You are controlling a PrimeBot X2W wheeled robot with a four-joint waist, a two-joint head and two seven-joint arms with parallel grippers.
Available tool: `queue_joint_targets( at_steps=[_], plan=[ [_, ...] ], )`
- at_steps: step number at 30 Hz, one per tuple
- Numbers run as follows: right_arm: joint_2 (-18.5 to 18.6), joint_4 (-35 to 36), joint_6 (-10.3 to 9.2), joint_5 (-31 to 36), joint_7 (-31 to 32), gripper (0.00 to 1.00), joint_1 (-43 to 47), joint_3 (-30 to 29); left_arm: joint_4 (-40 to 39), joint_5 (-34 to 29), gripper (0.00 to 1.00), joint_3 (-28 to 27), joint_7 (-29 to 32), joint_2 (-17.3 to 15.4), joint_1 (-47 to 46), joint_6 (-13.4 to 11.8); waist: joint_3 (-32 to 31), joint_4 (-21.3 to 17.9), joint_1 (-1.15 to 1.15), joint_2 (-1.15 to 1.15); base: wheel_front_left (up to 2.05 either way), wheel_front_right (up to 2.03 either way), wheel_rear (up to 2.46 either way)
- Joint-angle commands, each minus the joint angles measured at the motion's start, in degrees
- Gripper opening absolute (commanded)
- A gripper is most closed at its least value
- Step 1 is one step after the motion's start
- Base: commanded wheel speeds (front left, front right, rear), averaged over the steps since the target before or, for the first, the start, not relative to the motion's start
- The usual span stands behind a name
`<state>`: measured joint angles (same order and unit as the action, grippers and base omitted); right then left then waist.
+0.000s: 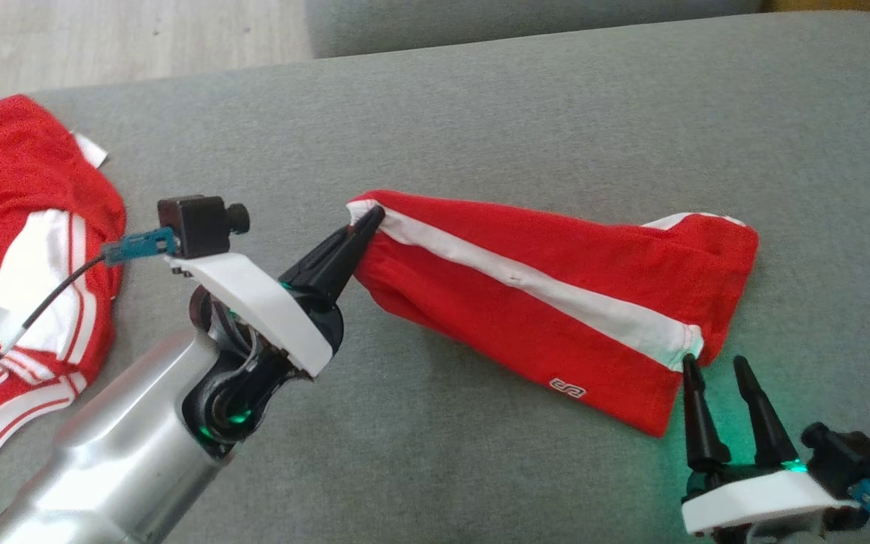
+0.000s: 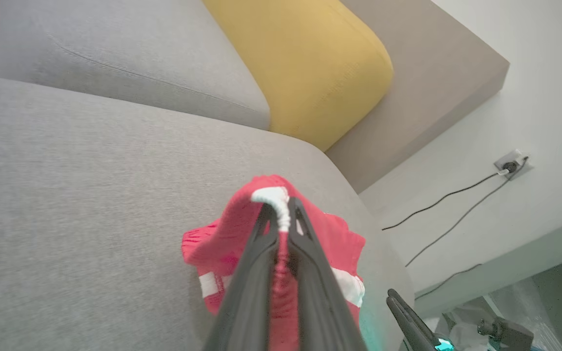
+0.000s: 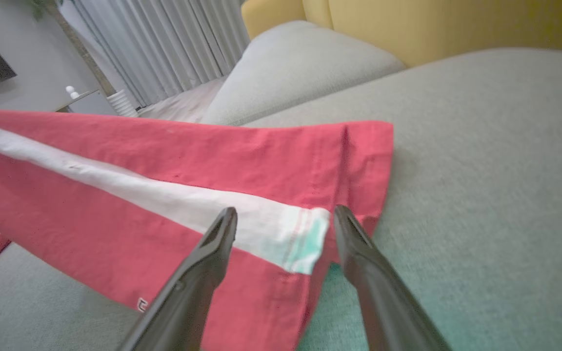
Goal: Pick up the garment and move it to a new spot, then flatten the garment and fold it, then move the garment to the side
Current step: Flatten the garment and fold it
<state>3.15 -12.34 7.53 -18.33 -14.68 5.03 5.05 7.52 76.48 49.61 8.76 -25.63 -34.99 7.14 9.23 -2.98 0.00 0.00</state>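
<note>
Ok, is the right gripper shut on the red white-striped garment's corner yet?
Open. The right gripper has its fingers spread either side of a corner of the red white-striped garment.

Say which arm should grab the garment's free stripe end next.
Right. The right gripper is open beside the garment's free stripe end; the left gripper is shut on the other end.

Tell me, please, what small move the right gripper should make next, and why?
Probably ease the open right gripper forward and close it on the red shorts' white-striped hem corner: the left gripper pinches the opposite end, and this corner lies just ahead of the right fingertips, not yet held.
</note>
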Motion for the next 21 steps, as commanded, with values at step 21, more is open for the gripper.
queue_joint_targets(
  at_steps=[21],
  plan=[
    [5.0, -9.7, -0.04, -13.3, 0.2, 1.00, -8.7, 9.5, 1.7, 2.8, 0.00, 4.1, -5.6, -2.5, -8.4, 0.4, 2.1, 2.2, 0.00, 0.00, 0.00, 0.00, 0.00]
  ],
)
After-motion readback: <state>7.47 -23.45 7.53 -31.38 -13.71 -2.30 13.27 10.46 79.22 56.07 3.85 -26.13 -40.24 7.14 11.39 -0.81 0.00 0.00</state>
